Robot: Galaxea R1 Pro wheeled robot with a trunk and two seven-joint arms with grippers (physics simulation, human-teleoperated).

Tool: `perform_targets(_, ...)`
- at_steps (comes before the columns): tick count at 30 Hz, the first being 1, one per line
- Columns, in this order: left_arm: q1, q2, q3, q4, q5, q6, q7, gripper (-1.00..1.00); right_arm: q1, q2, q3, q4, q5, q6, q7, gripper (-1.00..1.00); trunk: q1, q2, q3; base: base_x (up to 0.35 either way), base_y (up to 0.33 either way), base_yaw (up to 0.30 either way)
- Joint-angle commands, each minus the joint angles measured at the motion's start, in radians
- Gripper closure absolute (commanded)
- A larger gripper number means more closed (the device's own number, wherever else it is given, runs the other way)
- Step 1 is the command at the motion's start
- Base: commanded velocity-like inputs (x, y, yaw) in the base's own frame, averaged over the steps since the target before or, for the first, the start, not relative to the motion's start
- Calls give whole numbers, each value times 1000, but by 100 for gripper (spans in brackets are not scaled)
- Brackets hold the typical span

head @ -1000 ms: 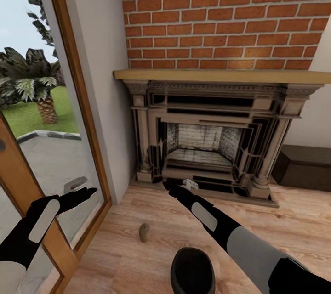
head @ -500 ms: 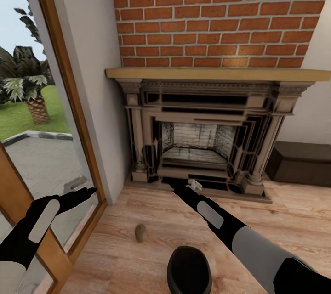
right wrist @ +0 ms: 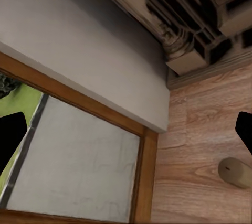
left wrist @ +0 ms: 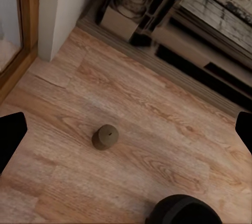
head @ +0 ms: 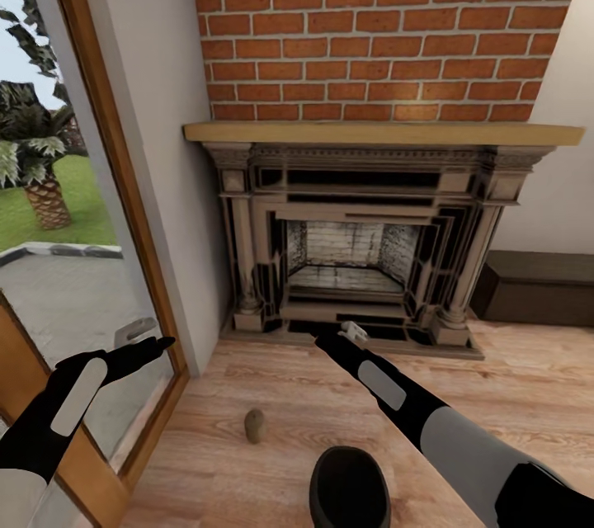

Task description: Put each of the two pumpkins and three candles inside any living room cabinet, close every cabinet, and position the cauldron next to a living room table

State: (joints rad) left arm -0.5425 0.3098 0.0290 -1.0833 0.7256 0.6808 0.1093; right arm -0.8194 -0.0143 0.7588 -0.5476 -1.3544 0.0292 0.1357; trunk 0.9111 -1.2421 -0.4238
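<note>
A stubby beige candle (head: 255,425) lies on the wood floor in front of the fireplace. The black cauldron (head: 349,487) stands just right of it, close to my base. My left gripper (head: 153,344) is open, raised left of the candle by the glass door. In the left wrist view the candle (left wrist: 105,137) sits on the floor below the spread fingers (left wrist: 10,137), with the cauldron (left wrist: 182,212) at the edge. My right gripper (head: 323,337) is open, stretched toward the hearth above the floor. A dark-brown cabinet (head: 536,289) stands at the right of the fireplace.
A carved fireplace (head: 363,247) with a wooden mantel under a brick wall fills the middle. A glass door in a wooden frame (head: 140,280) stands at the left, with a patio outside. Bare wood floor (head: 511,379) stretches to the right.
The whole picture has shifted a little, so the camera has moved; the fireplace sits slightly further left. Both arms keep their pose and both grippers stay open. Candle and cauldron rest where they were.
</note>
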Motion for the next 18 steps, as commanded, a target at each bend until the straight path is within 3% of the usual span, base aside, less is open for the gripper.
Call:
perform_targets(1, -1, 0, 0, -2, 11, 4, 9, -100, -1, -1, 5, 0, -8, 4, 1, -100, 0, -1, -1, 155, 27, 0)
perform_targets(14, -1, 0, 0, -3, 12, 3, 8, -100, -1, -2, 5, 0, -7, -10, -2, -100, 0, -1, -1, 23, 3, 0)
perform_targets(18, -1, -1, -1, -1, 11, 4, 10, -100, -1, -2, 4, 7, -5, -11, -11, -100, 0, -1, -1, 180, 0, 0)
